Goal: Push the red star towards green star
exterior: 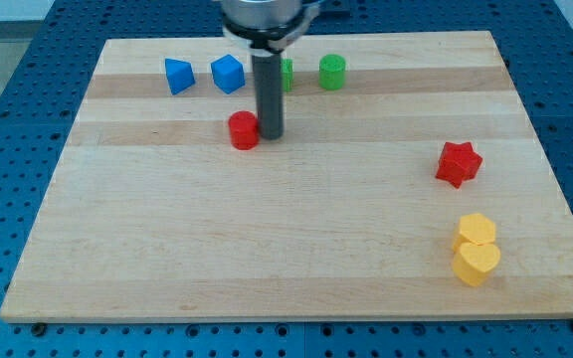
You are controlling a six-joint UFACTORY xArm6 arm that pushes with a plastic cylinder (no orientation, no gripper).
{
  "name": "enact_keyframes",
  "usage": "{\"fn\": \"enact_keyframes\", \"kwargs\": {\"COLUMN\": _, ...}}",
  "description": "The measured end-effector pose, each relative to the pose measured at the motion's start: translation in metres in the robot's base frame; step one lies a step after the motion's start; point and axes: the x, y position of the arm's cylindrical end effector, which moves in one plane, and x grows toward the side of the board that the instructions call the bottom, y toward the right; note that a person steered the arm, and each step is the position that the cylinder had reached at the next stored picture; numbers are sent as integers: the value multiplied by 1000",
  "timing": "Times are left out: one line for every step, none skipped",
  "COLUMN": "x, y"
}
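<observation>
The red star [459, 163] lies at the view's right, a little above mid-height. A green block [286, 74], mostly hidden behind the rod, sits near the view's top; its shape cannot be made out. A green cylinder [332, 72] stands just right of it. My tip [270, 134] rests on the board right beside a red cylinder [244, 130], at its right side, far left of the red star.
Two blue blocks [178, 76] [228, 74] sit at the view's top left. Two yellow blocks [477, 230] [477, 264] lie at the lower right, below the red star. The wooden board [286, 249] ends close to them on the right.
</observation>
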Motion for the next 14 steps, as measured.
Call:
{"fn": "enact_keyframes", "kwargs": {"x": 0, "y": -22}}
{"fn": "enact_keyframes", "kwargs": {"x": 0, "y": 10}}
{"fn": "enact_keyframes", "kwargs": {"x": -2, "y": 96}}
{"fn": "enact_keyframes", "kwargs": {"x": -13, "y": 189}}
{"fn": "enact_keyframes", "kwargs": {"x": -14, "y": 286}}
{"fn": "enact_keyframes", "kwargs": {"x": 21, "y": 368}}
{"fn": "enact_keyframes", "kwargs": {"x": 72, "y": 382}}
{"fn": "enact_keyframes", "kwargs": {"x": 89, "y": 367}}
{"fn": "enact_keyframes", "kwargs": {"x": 86, "y": 351}}
{"fn": "enact_keyframes", "kwargs": {"x": 73, "y": 316}}
{"fn": "enact_keyframes", "kwargs": {"x": 68, "y": 273}}
{"fn": "enact_keyframes", "kwargs": {"x": 68, "y": 235}}
{"fn": "enact_keyframes", "kwargs": {"x": 68, "y": 205}}
{"fn": "enact_keyframes", "kwargs": {"x": 68, "y": 169}}
